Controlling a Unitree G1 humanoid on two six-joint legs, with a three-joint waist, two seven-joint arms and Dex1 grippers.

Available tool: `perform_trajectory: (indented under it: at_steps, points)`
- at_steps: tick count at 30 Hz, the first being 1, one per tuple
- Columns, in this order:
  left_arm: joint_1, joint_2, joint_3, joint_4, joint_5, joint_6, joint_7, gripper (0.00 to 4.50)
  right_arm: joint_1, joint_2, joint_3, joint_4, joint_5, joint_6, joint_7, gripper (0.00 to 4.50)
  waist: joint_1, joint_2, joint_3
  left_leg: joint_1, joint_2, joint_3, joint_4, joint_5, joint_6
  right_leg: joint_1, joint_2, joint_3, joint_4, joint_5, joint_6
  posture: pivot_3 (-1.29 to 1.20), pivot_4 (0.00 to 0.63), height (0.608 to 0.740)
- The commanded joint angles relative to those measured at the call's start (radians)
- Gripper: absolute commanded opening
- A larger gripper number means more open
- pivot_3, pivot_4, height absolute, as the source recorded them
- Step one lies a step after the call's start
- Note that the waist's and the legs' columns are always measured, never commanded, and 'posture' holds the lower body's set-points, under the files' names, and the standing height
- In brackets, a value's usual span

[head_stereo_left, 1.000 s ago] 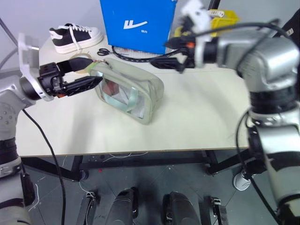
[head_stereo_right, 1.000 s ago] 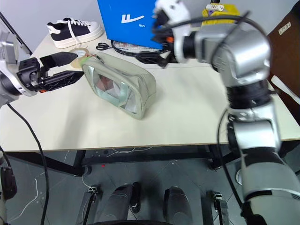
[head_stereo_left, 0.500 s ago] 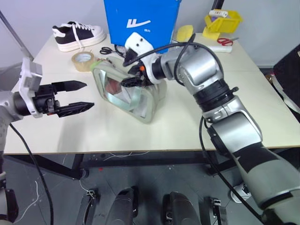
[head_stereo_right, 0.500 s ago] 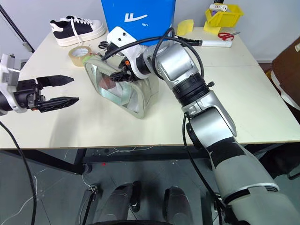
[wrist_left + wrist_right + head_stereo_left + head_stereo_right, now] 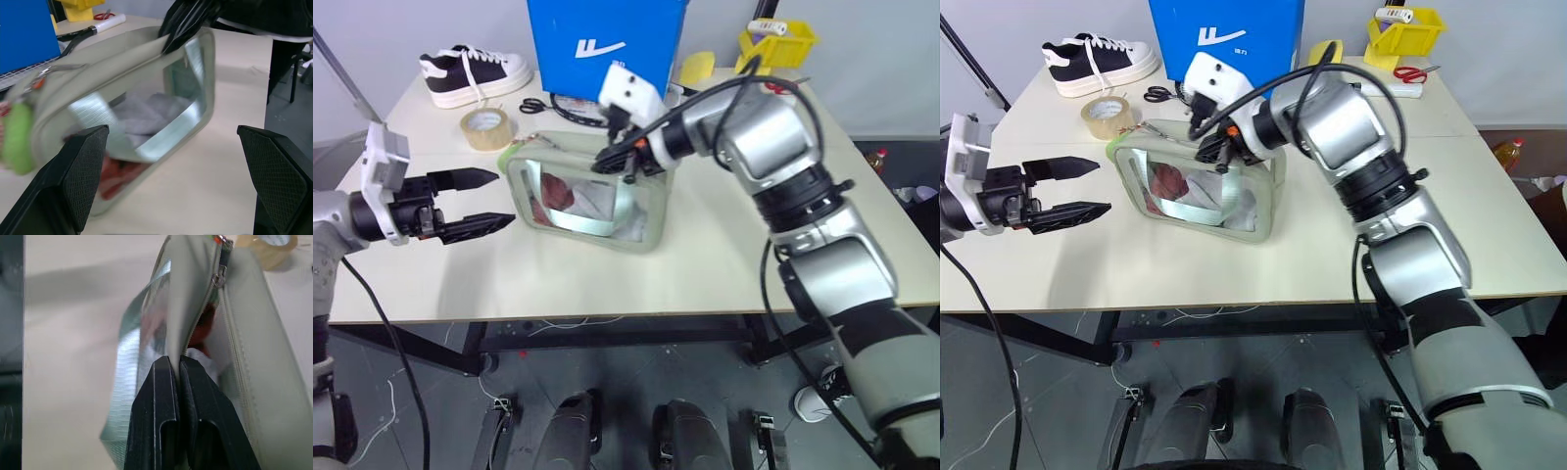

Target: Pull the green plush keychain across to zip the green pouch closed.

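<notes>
The green pouch [image 5: 582, 196] stands on the table with its clear window facing me and its zipper partly open along the top. The green plush keychain [image 5: 17, 139] hangs at the pouch's top left corner [image 5: 1116, 149]. My right gripper [image 5: 612, 157] is shut on the pouch's top fabric edge beside the zipper, with its fingertips [image 5: 168, 364] pressed together on the fabric. My left gripper [image 5: 501, 199] is held open just left of the pouch, level with the keychain end and touching nothing.
Behind the pouch stands a blue box [image 5: 607, 44]. A black-and-white shoe [image 5: 475, 73], a tape roll [image 5: 486, 125] and scissors [image 5: 536, 105] lie at the back left. A yellow sponge [image 5: 698, 69] and a yellow bin [image 5: 778, 44] are at the back right.
My right arm came down from behind onto the pouch and shut on its top edge. The pouch has turned so that its window faces the front more squarely. My left gripper stays open.
</notes>
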Motion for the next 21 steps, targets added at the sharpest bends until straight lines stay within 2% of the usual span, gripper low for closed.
perform_trajectory:
  at_steps: [1,8,11,14,18,21]
  points:
    - [-0.008,0.011,0.029,-0.024,-0.013,-0.008,0.001,4.50,0.040,-0.079,-0.034,-0.156,0.027,-0.056,0.103,0.06,0.001,0.000,0.000,0.000,0.000,0.000,0.000,0.000,0.000,0.000,0.000,0.000,0.000,0.000,0.000,0.00,0.150,0.707]
    - [-0.010,0.011,0.018,-0.026,-0.014,0.001,-0.004,4.50,0.226,-0.168,-0.062,-0.371,0.062,-0.087,0.163,0.06,-0.002,0.000,0.000,0.001,0.000,0.000,0.000,0.000,0.000,0.001,-0.001,0.000,0.000,0.000,0.000,0.00,0.150,0.707]
    - [-0.031,0.008,0.000,-0.016,-0.009,0.001,-0.011,4.50,0.253,-0.190,-0.077,-0.384,0.064,-0.104,0.181,0.92,0.001,0.000,0.000,0.001,0.001,0.000,0.001,0.000,-0.001,0.001,-0.001,0.000,0.000,0.000,0.000,0.00,0.150,0.707]
    - [-0.050,0.005,-0.014,0.000,-0.004,-0.004,-0.019,4.50,0.263,-0.213,-0.082,-0.371,0.047,-0.122,0.176,2.46,0.004,0.000,0.000,0.001,0.001,0.000,0.002,0.000,-0.001,0.001,-0.001,0.000,0.000,0.000,0.000,0.00,0.150,0.707]
    - [-0.061,0.004,-0.025,0.005,-0.003,-0.002,-0.023,4.50,0.254,-0.249,-0.179,-0.395,0.075,-0.055,0.110,4.47,0.006,0.000,0.000,0.000,0.001,-0.001,0.003,0.001,-0.001,0.002,-0.001,-0.001,0.000,0.000,0.000,0.00,0.150,0.707]
    - [-0.063,0.006,-0.031,0.016,0.004,-0.006,-0.028,4.50,0.307,-0.323,-0.221,-0.484,0.098,-0.008,0.112,4.47,0.010,0.000,0.000,0.000,0.001,-0.001,0.004,0.000,-0.001,0.002,-0.002,-0.001,0.000,0.000,0.000,0.00,0.150,0.707]
